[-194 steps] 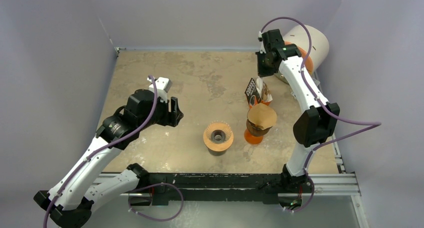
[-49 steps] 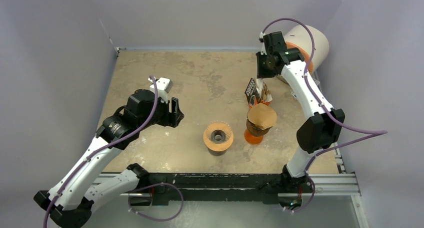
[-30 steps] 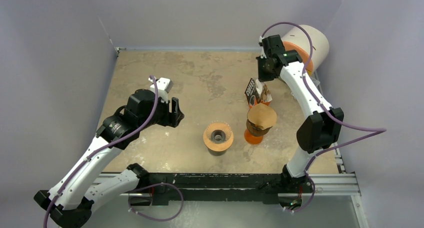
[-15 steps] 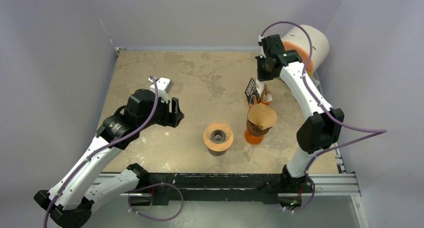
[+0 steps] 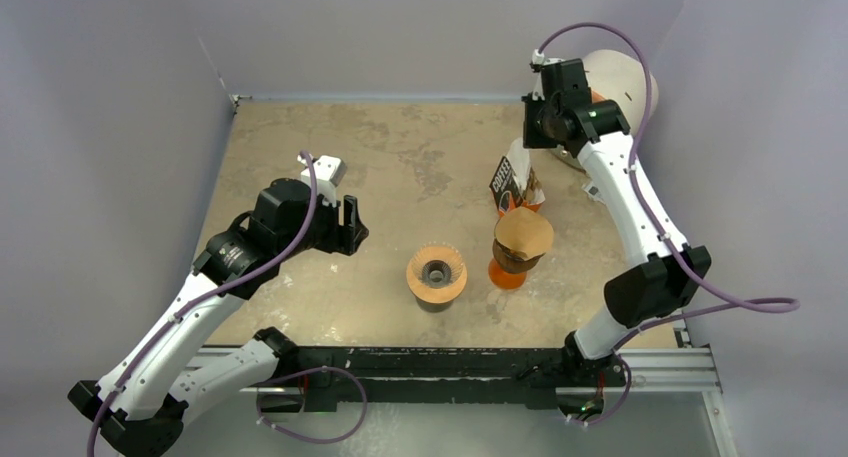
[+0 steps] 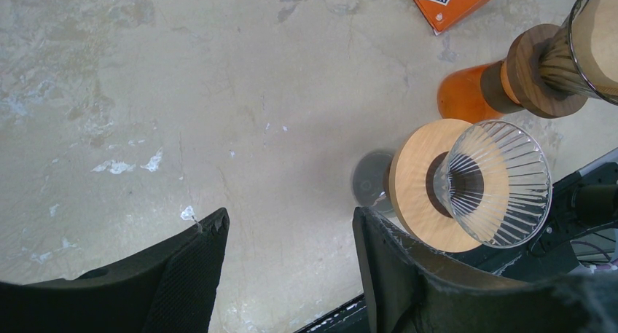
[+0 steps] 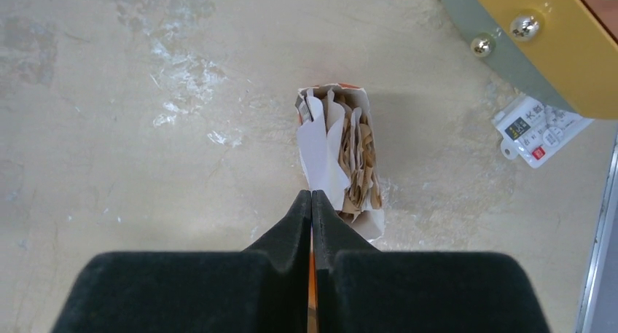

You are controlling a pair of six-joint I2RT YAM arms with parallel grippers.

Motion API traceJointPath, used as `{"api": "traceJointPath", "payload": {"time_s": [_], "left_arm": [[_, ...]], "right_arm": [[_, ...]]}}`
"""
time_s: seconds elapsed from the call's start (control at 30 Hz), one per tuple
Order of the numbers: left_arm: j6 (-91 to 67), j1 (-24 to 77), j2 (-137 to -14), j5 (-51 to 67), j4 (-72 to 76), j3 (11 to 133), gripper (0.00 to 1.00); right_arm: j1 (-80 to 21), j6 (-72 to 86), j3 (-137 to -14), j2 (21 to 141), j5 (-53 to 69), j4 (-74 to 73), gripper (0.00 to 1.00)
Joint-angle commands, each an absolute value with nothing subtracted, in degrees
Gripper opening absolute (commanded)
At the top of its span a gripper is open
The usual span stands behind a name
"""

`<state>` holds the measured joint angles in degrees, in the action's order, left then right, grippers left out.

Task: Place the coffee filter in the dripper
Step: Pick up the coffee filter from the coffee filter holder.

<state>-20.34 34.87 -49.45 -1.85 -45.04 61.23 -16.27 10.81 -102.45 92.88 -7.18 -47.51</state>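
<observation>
From above we see a mottled tan surface [image 5: 400, 147] between pale lilac walls [image 5: 420, 37], dripper [image 5: 436, 274] toward its front edge; left wrist: left claw [image 6: 290, 222] spread near the dripper; right wrist: right claw [image 7: 312, 196] pressed together over the boxed coffee filters [image 7: 342, 147].

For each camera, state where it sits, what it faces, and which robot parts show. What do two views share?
Top external: above, behind the bases, looking down on the table; left arm and right arm show.
Left wrist: on the left arm, facing down at the dripper; open left gripper shows.
Right wrist: above the filter box, facing down; shut right gripper shows.
Shared: top and left wrist see the dripper.
</observation>
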Motion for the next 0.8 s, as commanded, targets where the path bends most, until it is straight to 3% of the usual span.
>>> {"api": "traceJointPath", "payload": {"time_s": [0.0,0.37,0.77], "left_arm": [[-19.34,34.56,-49.39,-1.23,-43.39,61.26,0.62],[-19.42,34.61,-49.66,-1.32,-43.34,61.26,0.62],[-20.28,34.6,-51.43,-0.98,-42.05,61.52,0.62]], "right_arm": [[-16.64,11.38,-104.64,89.92,-8.83,-45.23,0.0],[-16.7,11.57,-108.27,87.68,-4.58,-43.27,0.0],[-18.95,13.41,-109.29,84.93,8.82,-39.57,0.0]]}}
